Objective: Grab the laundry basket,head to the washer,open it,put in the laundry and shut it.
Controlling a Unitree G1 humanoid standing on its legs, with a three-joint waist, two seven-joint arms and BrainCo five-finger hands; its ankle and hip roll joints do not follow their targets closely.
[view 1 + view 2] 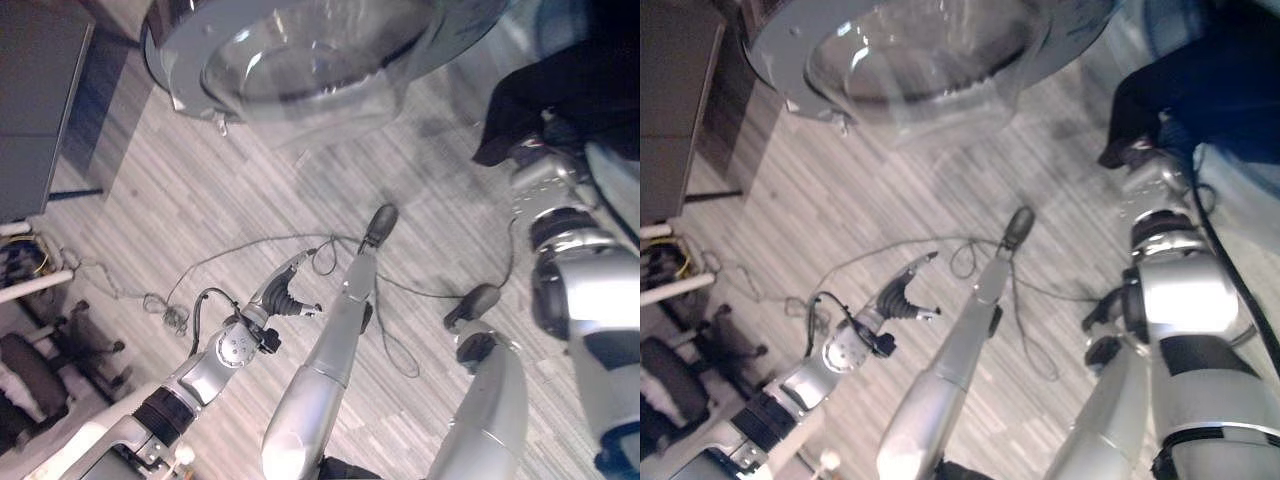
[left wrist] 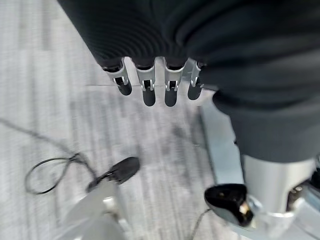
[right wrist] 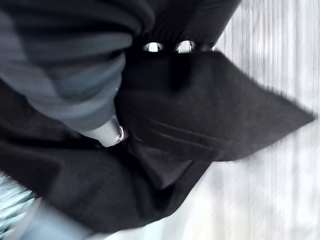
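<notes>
The washer door (image 1: 300, 50) is round, grey and see-through like a bowl. It hangs open at 12 o'clock over the floor. The black laundry (image 1: 560, 85) is at 2 o'clock. It is soft, dark cloth that hangs in folds, with one pointed corner sticking out sideways. The right robot hand (image 3: 112, 132) is wrapped up in the laundry and holds it. The left robot hand (image 2: 150, 87) hangs near the middle of the view with straight, relaxed fingers and holds nothing. The floor (image 1: 200, 190) is grey striped wood. A dark cabinet (image 1: 35, 100) stands at 10 o'clock. A black chair (image 1: 40, 375) sits at 8 o'clock.
</notes>
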